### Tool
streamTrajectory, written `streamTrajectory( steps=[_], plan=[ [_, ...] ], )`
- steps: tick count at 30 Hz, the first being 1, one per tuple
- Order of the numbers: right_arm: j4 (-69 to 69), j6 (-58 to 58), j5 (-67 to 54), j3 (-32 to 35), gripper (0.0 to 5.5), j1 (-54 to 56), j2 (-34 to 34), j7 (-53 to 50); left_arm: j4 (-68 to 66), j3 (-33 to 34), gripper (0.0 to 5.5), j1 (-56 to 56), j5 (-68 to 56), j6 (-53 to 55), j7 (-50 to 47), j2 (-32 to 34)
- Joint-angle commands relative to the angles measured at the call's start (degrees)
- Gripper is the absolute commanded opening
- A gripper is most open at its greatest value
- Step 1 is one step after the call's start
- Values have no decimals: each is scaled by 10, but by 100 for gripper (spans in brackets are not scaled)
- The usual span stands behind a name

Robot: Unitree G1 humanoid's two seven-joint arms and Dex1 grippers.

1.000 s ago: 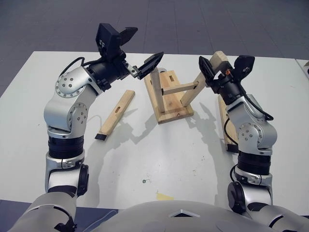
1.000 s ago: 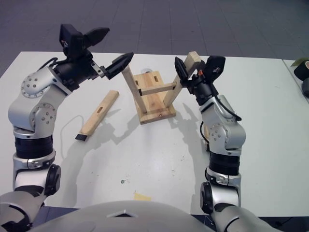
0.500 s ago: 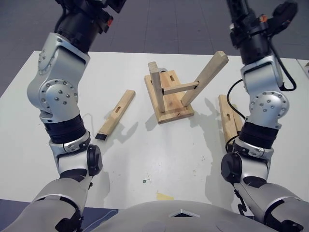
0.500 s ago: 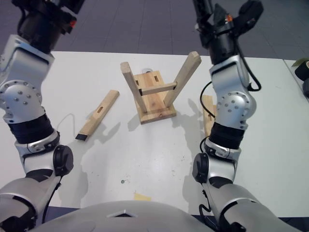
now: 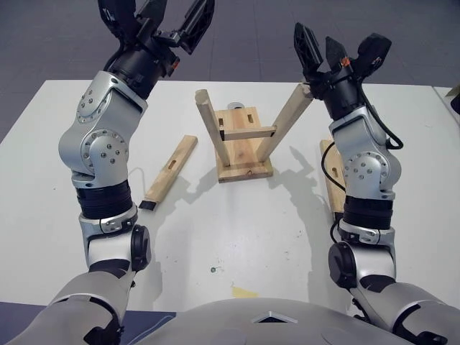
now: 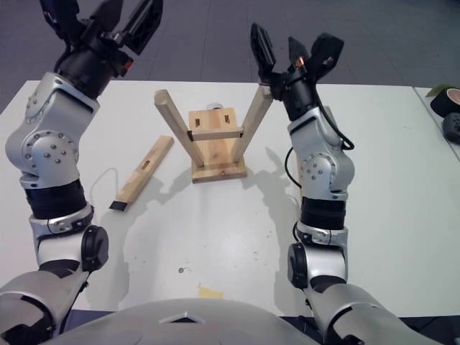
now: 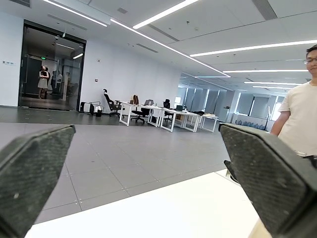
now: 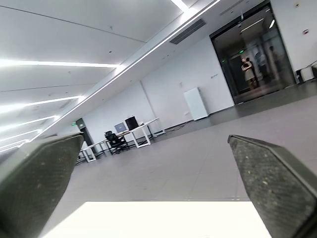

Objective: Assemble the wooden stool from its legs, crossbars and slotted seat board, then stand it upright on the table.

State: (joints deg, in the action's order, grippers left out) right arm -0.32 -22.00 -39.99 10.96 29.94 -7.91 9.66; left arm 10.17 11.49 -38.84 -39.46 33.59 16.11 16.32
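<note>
Nearest the robot, a small yellow scrap (image 5: 244,292) lies on the white counter (image 5: 237,230), well below both claws. Farther out, a loose leg (image 5: 172,170) with a slot cut in it lies flat on the counter, beneath the left claw (image 5: 158,18) and nearer to the robot than it, with a dark tip (image 5: 149,205) at its near end. Beneath the right claw (image 5: 339,36), another loose wooden piece (image 5: 332,180) lies flat, partly hidden by that arm.

Between the two claws and lower than both is the part-built stool. Its seat board (image 5: 248,154) rests flat on the counter with two legs rising from it. The left-hand leg (image 5: 213,126) leans toward the left claw and the right-hand leg (image 5: 287,122) leans toward the right claw. A crossbar (image 5: 249,133) joins them. The right-hand leg's top is close under the right claw; whether they touch cannot be told.

Both claws are held high over the counter's far edge. The left claw's fingers (image 7: 34,173) are spread wide with nothing between them, and so are the right claw's fingers (image 8: 272,183).
</note>
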Motion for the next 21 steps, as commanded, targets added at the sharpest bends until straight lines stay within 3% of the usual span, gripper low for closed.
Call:
streamTrajectory(
  steps=[1, 5, 10, 15, 18, 21],
  plan=[
    [33, -25, -7, 12, 537, -27, 16, 2, 15, -11, 540, 5, 6, 3, -4, -8],
    [-9, -4, -64, 57, 537, -6, 33, -2, 15, -10, 540, 3, 8, -3, -9, -10],
    [-104, 1, -144, 85, 537, -29, 58, 5, -19, 45, 540, -16, 19, -34, -47, -3],
    [-232, -63, -227, 42, 537, -67, 22, 57, -58, 77, 540, -31, 31, -62, -72, -3],
    [-283, -148, -334, -3, 537, -106, -14, 111, -64, 69, 540, -23, 39, -69, -72, -9],
    [-290, -197, -366, -39, 537, -154, -45, 147, -65, 58, 540, -14, 50, -74, -69, -15]
  ],
)
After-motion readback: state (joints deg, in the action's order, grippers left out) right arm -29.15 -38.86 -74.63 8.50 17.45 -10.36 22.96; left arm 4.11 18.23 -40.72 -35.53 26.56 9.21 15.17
